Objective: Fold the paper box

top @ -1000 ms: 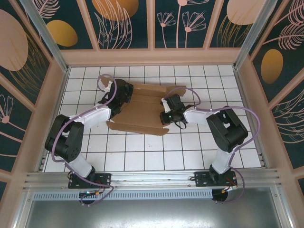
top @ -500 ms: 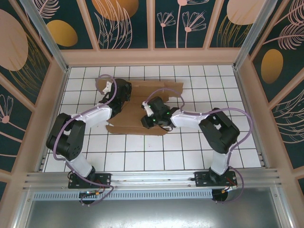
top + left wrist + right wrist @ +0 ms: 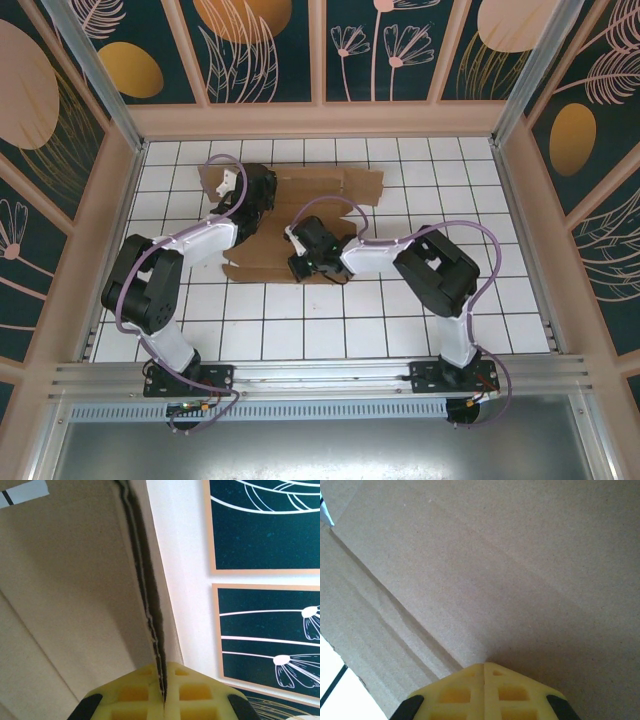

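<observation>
Paper box (image 3: 330, 190) = flat brown die-cut cardboard sheet, not yet box-shaped, lying on the white gridded table (image 3: 450, 180) toward the far side, roughly centred between the arms. Left gripper (image 3: 164, 690): yellow fingers pressed together, pinching a cardboard edge at the sheet's far side, left of centre; in the left wrist view the edge runs straight into the seam between the pads and looks doubled. Right gripper (image 3: 485, 672): fingers pressed together with nothing between them, tips right at the flat face near the sheet's near edge; can't tell if they press on it. Judgement: mid-fold, one flap held and the panel possibly pinned. Risks: the left pinch is shallow and right on the edge, so any pull across the pads could slip it off or tear the layers. The right tips are a small contact, so if they bear down off the crease line they dent the panel instead of folding it. Nothing else anchors the sheet, so a sideways push could skate the whole thing across the tiles.
</observation>
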Motion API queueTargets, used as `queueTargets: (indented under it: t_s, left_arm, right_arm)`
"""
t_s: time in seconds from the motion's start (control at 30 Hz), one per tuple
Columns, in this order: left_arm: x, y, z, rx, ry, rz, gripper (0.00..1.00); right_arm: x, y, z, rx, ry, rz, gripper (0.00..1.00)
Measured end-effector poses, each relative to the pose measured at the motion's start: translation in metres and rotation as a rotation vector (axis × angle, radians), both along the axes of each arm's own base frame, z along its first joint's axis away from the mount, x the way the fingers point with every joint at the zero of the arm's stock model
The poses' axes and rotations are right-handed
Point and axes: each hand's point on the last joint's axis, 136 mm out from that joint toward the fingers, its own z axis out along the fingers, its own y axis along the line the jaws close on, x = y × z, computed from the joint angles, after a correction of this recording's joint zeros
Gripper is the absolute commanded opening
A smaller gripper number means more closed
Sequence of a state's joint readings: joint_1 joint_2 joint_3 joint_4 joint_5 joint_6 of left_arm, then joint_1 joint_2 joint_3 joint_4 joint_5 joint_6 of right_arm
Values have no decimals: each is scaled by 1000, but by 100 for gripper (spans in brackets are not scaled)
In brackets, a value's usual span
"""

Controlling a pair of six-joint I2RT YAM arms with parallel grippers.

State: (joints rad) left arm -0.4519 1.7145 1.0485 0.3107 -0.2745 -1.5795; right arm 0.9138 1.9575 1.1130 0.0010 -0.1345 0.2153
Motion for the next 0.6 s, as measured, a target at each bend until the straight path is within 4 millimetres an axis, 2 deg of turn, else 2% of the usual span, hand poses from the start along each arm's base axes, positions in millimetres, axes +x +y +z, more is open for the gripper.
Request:
queueTargets:
  t_s: [0.3, 0.47, 0.6]
  left_arm:
    - [-5, 1, -2, 7, 22, -7, 0]
    - [-19, -1, -3, -8, 18, -40, 0]
    - [-40, -1, -2, -31, -20, -70, 0]
  right_arm:
    - [-35, -27, 0, -14, 20, 24, 1]
    - [-37, -31, 0, -13, 24, 18, 1]
    - [-36, -31, -1, 2, 26, 3, 2]
